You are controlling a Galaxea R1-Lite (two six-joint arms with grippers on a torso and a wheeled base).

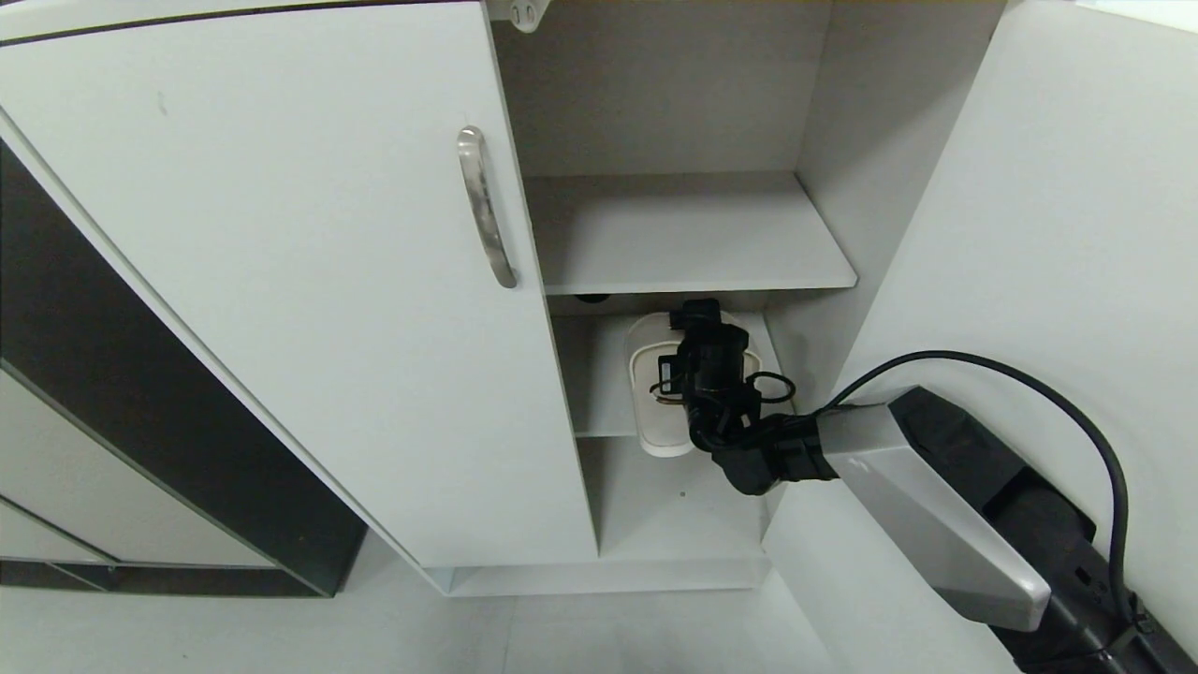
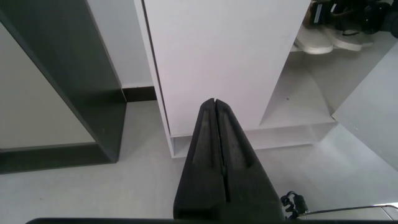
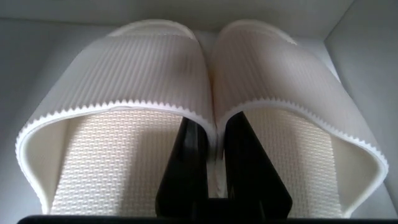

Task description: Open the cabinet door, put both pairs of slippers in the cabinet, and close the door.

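A pair of white ribbed slippers [image 1: 655, 412] sits side by side over the cabinet's lower shelf [image 1: 599, 393], heels jutting past its front edge. I cannot tell whether they rest on it. My right gripper [image 3: 217, 155] reaches inside the cabinet and is shut on the touching inner walls of the white slippers [image 3: 149, 74]. From the head, the right gripper [image 1: 693, 318] covers part of the pair. My left gripper [image 2: 214, 109] is shut and holds nothing, hanging above the floor in front of the closed left door [image 2: 217, 56]. The slippers [image 2: 317, 42] show beyond it.
The cabinet's right door [image 1: 1029, 234] stands wide open beside my right arm. Its left door [image 1: 281, 281] is closed, with a metal handle [image 1: 485, 206]. An upper shelf [image 1: 693, 234] and the bottom compartment [image 1: 674, 515] are bare. A dark panel [image 1: 94, 374] stands at the left.
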